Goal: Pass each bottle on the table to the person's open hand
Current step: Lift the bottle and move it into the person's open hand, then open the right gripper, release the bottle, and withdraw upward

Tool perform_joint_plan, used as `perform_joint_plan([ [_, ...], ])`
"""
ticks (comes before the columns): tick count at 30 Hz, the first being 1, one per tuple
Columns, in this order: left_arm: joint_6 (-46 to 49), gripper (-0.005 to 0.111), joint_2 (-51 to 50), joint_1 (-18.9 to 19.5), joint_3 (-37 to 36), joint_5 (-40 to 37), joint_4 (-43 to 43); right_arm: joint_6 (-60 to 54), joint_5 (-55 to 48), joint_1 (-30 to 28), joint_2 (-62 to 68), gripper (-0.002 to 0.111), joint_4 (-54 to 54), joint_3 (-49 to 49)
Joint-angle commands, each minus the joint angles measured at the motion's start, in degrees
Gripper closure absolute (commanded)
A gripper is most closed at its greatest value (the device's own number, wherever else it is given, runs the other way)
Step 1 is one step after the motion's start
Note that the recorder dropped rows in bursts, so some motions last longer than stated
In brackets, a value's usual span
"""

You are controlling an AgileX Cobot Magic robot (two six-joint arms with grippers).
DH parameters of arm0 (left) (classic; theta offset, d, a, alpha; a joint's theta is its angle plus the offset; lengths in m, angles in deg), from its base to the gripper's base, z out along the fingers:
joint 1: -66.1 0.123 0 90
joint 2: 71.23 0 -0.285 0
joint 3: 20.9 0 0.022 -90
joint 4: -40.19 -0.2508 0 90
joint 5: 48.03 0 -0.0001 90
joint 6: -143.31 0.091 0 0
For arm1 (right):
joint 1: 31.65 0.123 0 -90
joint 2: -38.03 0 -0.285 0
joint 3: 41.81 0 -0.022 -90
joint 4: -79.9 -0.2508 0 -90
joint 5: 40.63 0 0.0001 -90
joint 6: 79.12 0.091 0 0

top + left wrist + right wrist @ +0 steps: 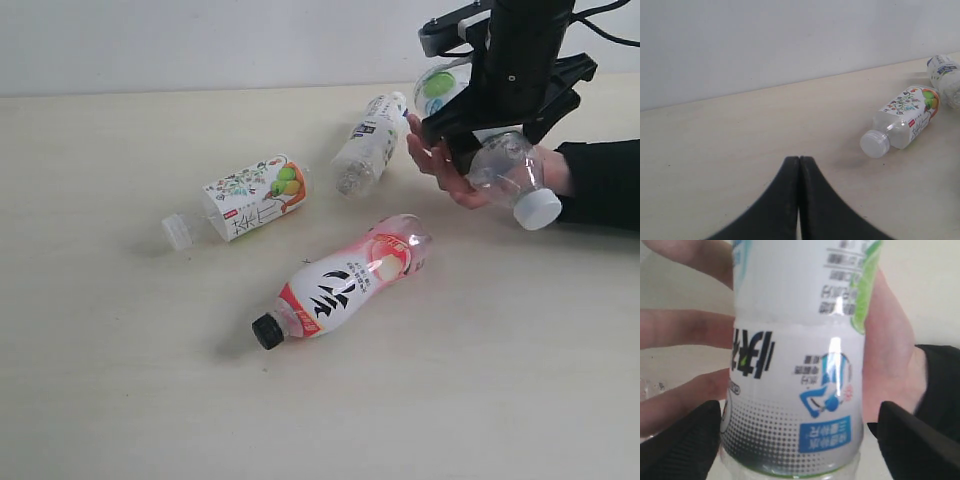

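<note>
one of the four bottles, the green-and-blue-labelled bottle (505,170), lies across the person's open hand (440,165) by the right edge of the table (120,380). my right gripper (490,135) hangs directly over it. its long axis runs from the table's far edge toward the near right, white cap at the near end, crosswise to my jaws. my right jaws are spread and straddle its middle. one finger sits at the label's edge and the other stands clear, with the palm showing in the gap. i judge the hand carries the bottle now, so the move ahead is to close my jaws on the bottle.

three bottles lie on their sides on the table. the white-labelled bottle (370,150) is just beside the person's fingertips toward the far edge, nearest my right arm. the pink-red bottle (345,280) with the black cap lies nearer the middle, cap toward the near edge. the floral-label bottle (245,200) lies farthest left, closer to my left gripper (799,200), whose fingers are pressed together and hold nothing.

the right wrist view alone shows the gap at the jaw. the exterior view alone shows the cap end and the three waiting bottles. the left wrist view shows only the floral one whole and the end of the white-labelled one.
</note>
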Motion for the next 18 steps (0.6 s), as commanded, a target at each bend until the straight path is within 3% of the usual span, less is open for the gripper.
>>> perform_joint_plan([
  [1, -0.1, 0.106, 0.4, -0.4, 0.0, 0.3, 0.3, 0.2, -0.2, 0.0, 0.0, 0.019, 0.2, -0.7],
  [6, -0.1, 0.106, 0.4, -0.4, 0.0, 0.3, 0.3, 0.2, 0.8, 0.0, -0.2, 0.011, 0.3, -0.7],
  [14, -0.1, 0.106, 0.4, -0.4, 0.0, 0.3, 0.3, -0.4, 1.3, 0.0, -6.4, 0.011, 1.3, -0.7],
  [18, -0.1, 0.106, 0.4, -0.4, 0.0, 0.3, 0.3, -6.1, -0.8, 0.0, -11.9, 0.013, -3.6, -0.3],
])
